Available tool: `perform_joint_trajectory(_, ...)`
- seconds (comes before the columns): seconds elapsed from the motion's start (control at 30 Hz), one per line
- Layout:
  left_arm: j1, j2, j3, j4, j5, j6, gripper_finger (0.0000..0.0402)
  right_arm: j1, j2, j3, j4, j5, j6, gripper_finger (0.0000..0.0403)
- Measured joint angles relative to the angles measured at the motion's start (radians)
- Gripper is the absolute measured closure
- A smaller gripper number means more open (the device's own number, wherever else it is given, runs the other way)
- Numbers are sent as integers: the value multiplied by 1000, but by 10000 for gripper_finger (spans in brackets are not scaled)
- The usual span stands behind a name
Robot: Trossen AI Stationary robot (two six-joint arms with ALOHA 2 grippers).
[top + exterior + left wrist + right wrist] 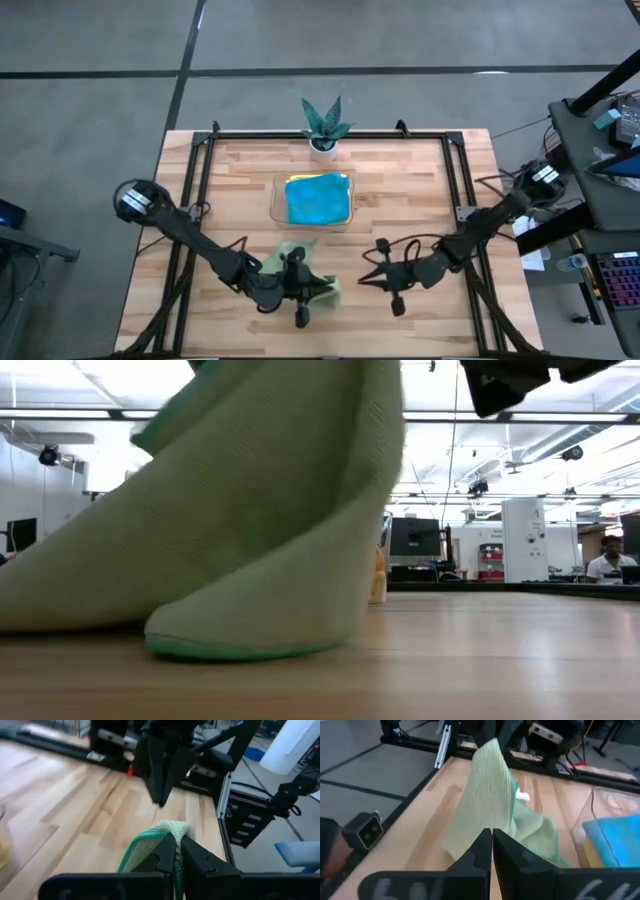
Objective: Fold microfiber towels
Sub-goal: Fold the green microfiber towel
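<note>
Right now my left hand (176,851) is clamped on the pale green towel (300,262), lifting it off the counter (400,190) near the front edge. My right hand (383,275) hangs pinched together, empty, just beside it.

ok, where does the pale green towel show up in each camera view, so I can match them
High view: pale green towel near the table's front edge, left of centre, at the left tool.
Low view: it fills the left half, lifted, lower edge on the wood.
Left wrist view: bottom centre, pinched in the shut left tool.
Right wrist view: centre, draped upward, beyond the shut, empty right tool.
Shared landmark: the wooden table.
</note>
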Motion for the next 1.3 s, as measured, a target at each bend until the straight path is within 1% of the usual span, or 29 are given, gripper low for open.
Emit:
perform_joint_trajectory(0.13,10,67,14,127,3,88,401,0,55,41,12,-1,-43,394)
perform_joint_trajectory(0.23,11,90,24,128,11,127,401,0,79,70,11,-3,-12,390)
perform_joint_trajectory(0.3,11,98,28,131,28,142,401,0,86,89,3,-13,-7,379)
perform_joint_trajectory(0.4,14,102,24,131,48,134,401,0,87,99,-5,-19,10,346)
perform_joint_trajectory(0.53,18,103,24,127,50,128,401,-12,99,106,13,-21,34,283)
perform_joint_trajectory(0.67,24,103,26,127,50,125,401,-21,130,106,76,-31,33,223)
perform_joint_trajectory(0.73,27,103,26,128,50,125,401,-23,144,106,103,-32,30,203)
perform_joint_trajectory(0.8,30,103,29,128,50,125,401,-29,163,106,118,-32,29,196)
perform_joint_trajectory(0.87,33,103,31,129,51,126,401,-33,181,106,115,-30,27,205)
perform_joint_trajectory(0.93,37,103,35,130,51,125,401,-35,197,106,125,-27,22,233)
perform_joint_trajectory(1.0,39,103,35,132,51,119,402,-34,224,106,175,-29,24,278)
perform_joint_trajectory(1.1,43,104,34,135,53,119,401,-35,261,106,223,-29,-9,362)
perform_joint_trajectory(1.13,43,105,34,133,56,118,398,-35,263,106,216,-29,-20,377)
perform_joint_trajectory(1.2,43,106,33,134,74,122,385,-35,248,106,165,-29,-30,386)
perform_joint_trajectory(1.3,44,93,28,129,129,122,350,-34,204,106,26,-29,-22,392)
